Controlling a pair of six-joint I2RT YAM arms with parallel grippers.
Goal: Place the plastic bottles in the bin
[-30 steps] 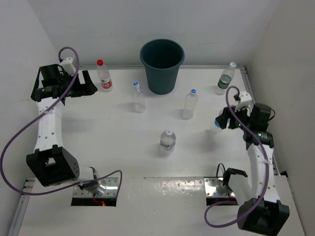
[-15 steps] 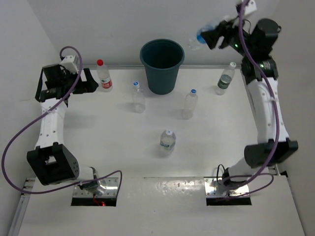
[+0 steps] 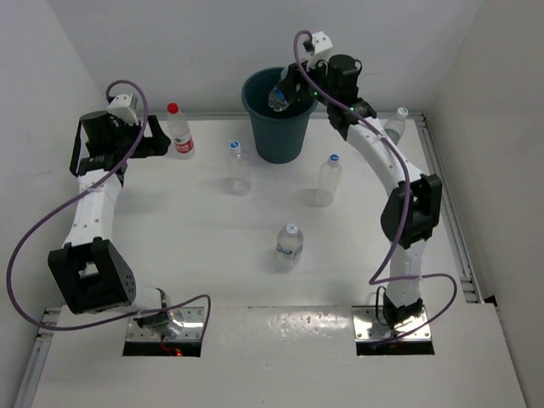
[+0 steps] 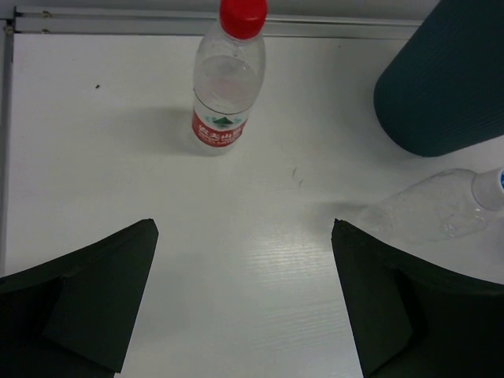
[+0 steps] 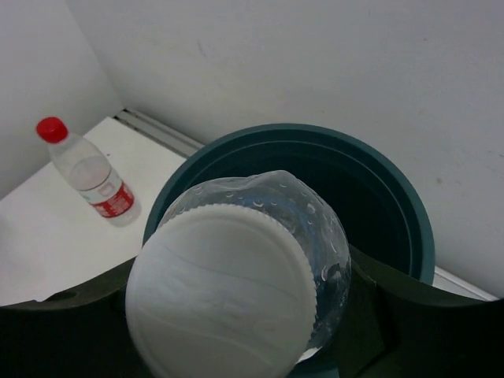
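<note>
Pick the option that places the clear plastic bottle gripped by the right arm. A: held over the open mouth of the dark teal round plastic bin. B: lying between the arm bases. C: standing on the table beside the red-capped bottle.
A: the right gripper holds the clear plastic bottle above the rim of the dark teal round plastic bin.

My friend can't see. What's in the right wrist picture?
The right gripper holds a clear plastic bottle directly above the open mouth of the dark teal bin. A red-capped bottle stands on the white table at the left.
</note>
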